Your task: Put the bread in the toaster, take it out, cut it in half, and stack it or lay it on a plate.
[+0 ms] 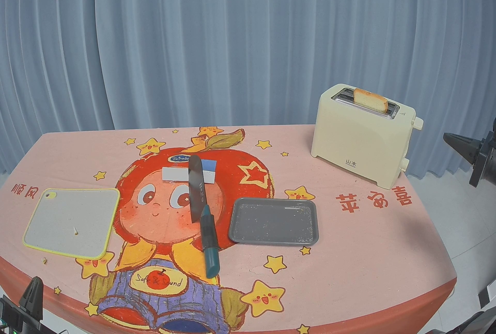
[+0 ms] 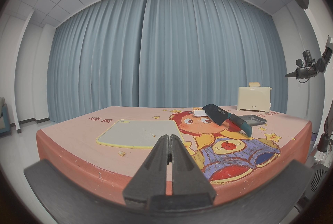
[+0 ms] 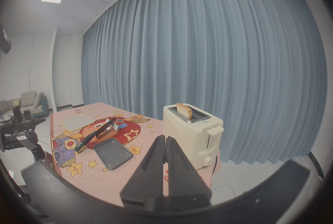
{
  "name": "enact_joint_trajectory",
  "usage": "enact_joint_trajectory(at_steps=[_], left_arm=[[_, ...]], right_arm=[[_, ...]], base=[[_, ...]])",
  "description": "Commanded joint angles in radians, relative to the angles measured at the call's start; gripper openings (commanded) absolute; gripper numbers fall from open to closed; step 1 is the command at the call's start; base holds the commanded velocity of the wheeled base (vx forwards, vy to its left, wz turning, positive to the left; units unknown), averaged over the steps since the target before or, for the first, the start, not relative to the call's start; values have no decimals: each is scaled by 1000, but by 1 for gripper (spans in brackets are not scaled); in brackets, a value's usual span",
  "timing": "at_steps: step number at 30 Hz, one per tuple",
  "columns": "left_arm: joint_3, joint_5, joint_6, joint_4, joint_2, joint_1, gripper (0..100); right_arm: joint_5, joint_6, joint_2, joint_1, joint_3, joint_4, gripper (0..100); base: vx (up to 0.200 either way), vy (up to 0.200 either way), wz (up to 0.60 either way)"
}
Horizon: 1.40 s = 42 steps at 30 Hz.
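Note:
A slice of bread (image 1: 370, 100) stands up out of a slot of the cream toaster (image 1: 361, 136) at the table's far right. The bread (image 3: 184, 110) and toaster (image 3: 192, 134) lie beyond my right gripper (image 3: 166, 141), which is shut and held off the table's right edge (image 1: 454, 141). A knife with a teal handle (image 1: 202, 216) lies mid-table, its blade resting on a white block (image 1: 188, 173). A grey tray (image 1: 274, 221) sits to its right, a yellow-rimmed cutting board (image 1: 72, 221) at the left. My left gripper (image 2: 169, 141) is shut, held off the table's near left edge (image 1: 32, 293), higher than its top.
Blue curtains hang behind the table. A cartoon-print pink cloth (image 1: 361, 257) covers the table. Crumbs lie on the cutting board and by its near edge (image 1: 45, 261). The toaster's lever (image 3: 215, 130) and knob (image 3: 207, 162) face my right gripper.

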Motion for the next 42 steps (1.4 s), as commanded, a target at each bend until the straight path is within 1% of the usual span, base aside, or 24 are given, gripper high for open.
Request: enact_joint_trajectory(at_steps=[1, 5, 9, 12, 15, 18, 25, 29, 33, 35, 39, 42], left_arm=[[18, 1, 0, 0, 0, 0, 0], [18, 1, 0, 0, 0, -2, 0], [18, 1, 0, 0, 0, 0, 0], [18, -1, 0, 0, 0, 0, 0], [18, 1, 0, 0, 0, 0, 0], [18, 1, 0, 0, 0, 0, 0], [18, -1, 0, 0, 0, 0, 0], [18, 1, 0, 0, 0, 0, 0], [18, 1, 0, 0, 0, 0, 0], [18, 1, 0, 0, 0, 0, 0], [18, 1, 0, 0, 0, 0, 0], [18, 1, 0, 0, 1, 0, 0]], right_arm=[[-1, -3, -20, 10, 56, -37, 0], [-2, -7, -20, 7, 104, -74, 0], [-2, -9, -18, 0, 119, -85, 0], [-2, -18, -26, 12, 136, -86, 0], [-1, -42, -49, 30, 165, -85, 0], [-2, -44, -57, 33, 195, -85, 0], [-4, -49, -50, 26, 222, -86, 0], [-4, -75, -55, 26, 239, -83, 0], [-7, -81, -47, 18, 245, -79, 0], [-19, -82, -44, -2, 256, -82, 0], [-24, -110, -43, -11, 264, -80, 0], [-25, -114, -41, -13, 265, -71, 0]], base=[[0, 0, 0], [0, 0, 0], [0, 0, 0], [0, 0, 0], [0, 0, 0], [0, 0, 0], [0, 0, 0], [0, 0, 0], [0, 0, 0], [0, 0, 0], [0, 0, 0], [0, 0, 0]])
